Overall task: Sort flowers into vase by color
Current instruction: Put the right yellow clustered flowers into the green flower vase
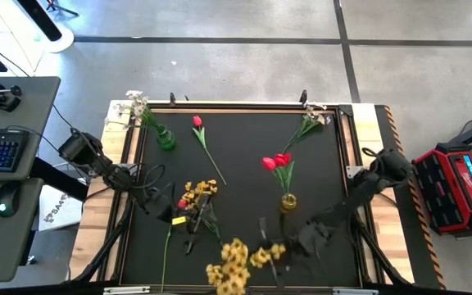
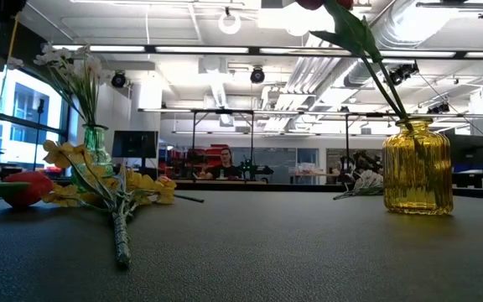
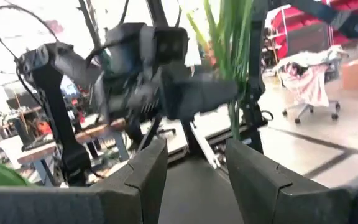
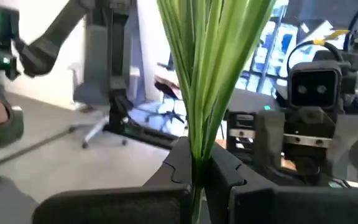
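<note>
A stem (image 4: pixel 194 93) is clamped between the right claw's (image 4: pixel 197 168) fingers. A vase (image 1: pixel 288 201) holding tulips (image 1: pixel 276 161) is set just beyond that claw; the left claw (image 1: pixel 188 220) is placed well apart.

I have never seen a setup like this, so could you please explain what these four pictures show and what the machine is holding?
It is a robot with two dark arms, each ending in a two-finger gripper. One picture looks straight down, one level across the table, two from the wrists. A green vase holds white flowers, a yellow vase red tulips; two tulips, a white sprig and a yellow bunch lie loose. The right gripper is shut on the stems of a second yellow bunch. The left gripper is open, empty.
</note>
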You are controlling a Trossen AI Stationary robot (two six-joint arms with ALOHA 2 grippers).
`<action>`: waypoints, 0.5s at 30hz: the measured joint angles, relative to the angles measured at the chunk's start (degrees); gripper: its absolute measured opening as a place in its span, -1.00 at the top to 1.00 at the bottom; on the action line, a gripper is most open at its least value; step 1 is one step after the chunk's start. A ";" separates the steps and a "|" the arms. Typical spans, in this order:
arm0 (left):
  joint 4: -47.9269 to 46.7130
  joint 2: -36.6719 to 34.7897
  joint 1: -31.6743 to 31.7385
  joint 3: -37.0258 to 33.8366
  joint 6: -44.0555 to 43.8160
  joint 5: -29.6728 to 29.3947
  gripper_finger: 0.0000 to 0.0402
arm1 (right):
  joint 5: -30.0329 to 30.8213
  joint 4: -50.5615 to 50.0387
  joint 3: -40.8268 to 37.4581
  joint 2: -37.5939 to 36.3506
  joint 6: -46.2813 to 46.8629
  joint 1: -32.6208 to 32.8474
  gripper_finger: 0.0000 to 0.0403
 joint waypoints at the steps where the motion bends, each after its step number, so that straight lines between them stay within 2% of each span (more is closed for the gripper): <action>1: -0.29 0.00 0.04 0.55 -0.05 0.09 0.25 | -0.84 0.96 -0.60 0.01 0.84 -1.01 1.00; 6: -2.21 0.00 1.42 3.07 -7.59 0.86 0.18 | -1.31 1.40 -1.48 0.02 3.62 -4.94 1.00; 9: -5.54 0.02 3.01 3.80 -9.78 1.07 0.04 | -1.37 0.87 -1.50 0.02 4.51 -6.70 1.00; 15: -7.27 0.02 4.09 4.01 -9.89 5.30 -0.26 | -1.40 -1.83 -1.53 0.02 6.01 -9.32 1.00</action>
